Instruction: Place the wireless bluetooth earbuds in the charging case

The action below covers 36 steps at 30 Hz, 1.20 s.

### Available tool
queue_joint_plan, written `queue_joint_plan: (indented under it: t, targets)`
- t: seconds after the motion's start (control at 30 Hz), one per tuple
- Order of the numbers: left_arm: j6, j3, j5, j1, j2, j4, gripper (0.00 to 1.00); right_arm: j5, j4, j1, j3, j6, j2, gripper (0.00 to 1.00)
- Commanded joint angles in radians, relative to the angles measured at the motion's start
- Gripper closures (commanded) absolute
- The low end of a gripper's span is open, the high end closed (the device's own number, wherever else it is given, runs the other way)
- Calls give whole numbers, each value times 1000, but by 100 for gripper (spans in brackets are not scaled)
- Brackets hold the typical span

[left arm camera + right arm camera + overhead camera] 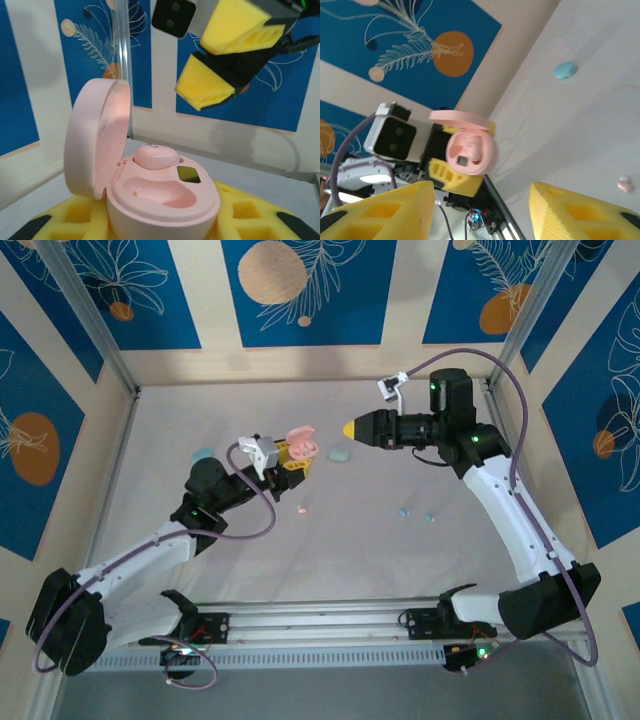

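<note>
My left gripper [293,456] is shut on the open pink charging case [165,200], whose lid [95,140] stands up at the back. One pink earbud [155,156] sits in the case's far slot, and the near slot [162,192] is empty. My right gripper [350,428] hovers open just right of the case with nothing between its yellow fingers [235,30]. From the right wrist the case [470,150] faces the camera between the wide-apart fingertips [390,210]. A loose pink earbud [301,508] lies on the table in front of the case, and two light blue earbuds [405,511] lie further right.
A mint case [338,454] lies on the table just right of the held case, under the right gripper's tip. A light blue case [203,455] lies at the left. Patterned walls and metal posts [95,330] enclose the white table [400,570].
</note>
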Motion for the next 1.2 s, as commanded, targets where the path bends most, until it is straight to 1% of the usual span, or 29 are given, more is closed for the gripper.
queue_joint_plan:
  t: [0.0,0.07,0.2,0.23,0.4,0.63,0.83,1.03,1.17]
  targets:
    - [40,-12,-59,-6,-55,-33,65,44,7,-25,-43,42,40,47]
    - [48,-14,-72,-6,-83,-51,65,83,-52,-26,-42,25,100,48]
    - [61,2,-89,-7,-149,-111,65,82,-116,-4,-39,10,256,55]
    - [66,7,-90,-7,-166,-127,65,88,-124,12,-38,0,291,56]
    - [87,30,-89,-7,-225,-195,65,227,-237,116,46,-92,499,58]
    - [99,38,-95,-7,-267,-230,65,374,-366,243,223,-181,752,56]
    - [101,32,-99,-7,-273,-230,64,511,-441,312,377,-220,899,55]
    - [99,29,-94,-6,-270,-231,64,538,-498,352,492,-249,1010,56]
    - [98,28,-97,-7,-270,-229,64,551,-521,378,538,-281,1059,57]
